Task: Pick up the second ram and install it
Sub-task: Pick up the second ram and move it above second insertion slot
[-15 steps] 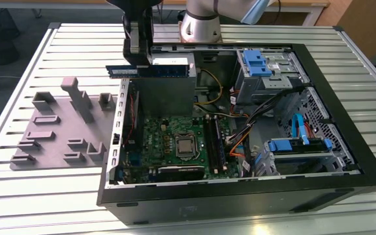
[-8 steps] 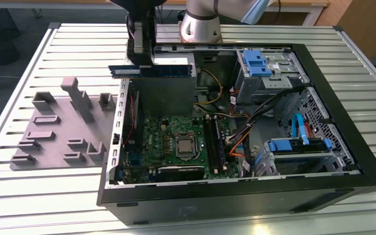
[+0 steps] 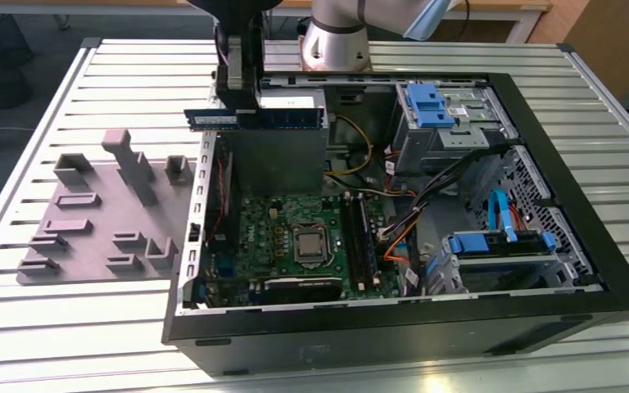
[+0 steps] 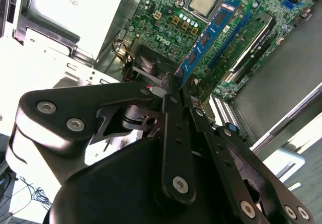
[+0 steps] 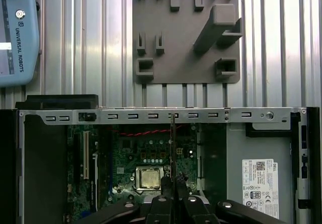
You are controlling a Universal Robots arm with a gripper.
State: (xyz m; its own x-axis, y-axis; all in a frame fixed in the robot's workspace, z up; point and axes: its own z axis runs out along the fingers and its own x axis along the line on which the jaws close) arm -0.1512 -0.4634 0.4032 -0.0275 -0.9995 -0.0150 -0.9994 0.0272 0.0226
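The second ram is held in the gripper, whose fingers are closed narrowly on the flat faces of the stick. The grip is taken a little toward the stick's left end as seen in the exterior view. There the stick is found in the upper left-of-centre part of the frame. It is carried level and is judged to be raised above the open computer case, over the motherboard, beside the power supply.

The long axis of the stick is laid left to right across the exterior view. The memory slots are seen as long dark strips just right of the processor, and they are run up and down the frame. The two axes are therefore judged to be roughly crosswise. The slots are placed lower in the frame and to the right of the held stick, well apart from it.

In the first wrist view the second ram is seen edge-on as a thin line rising from the gripper toward the case rail, which is crossed at about a right angle. In the second wrist view the second ram is seen reaching out from the fingertips over the board.
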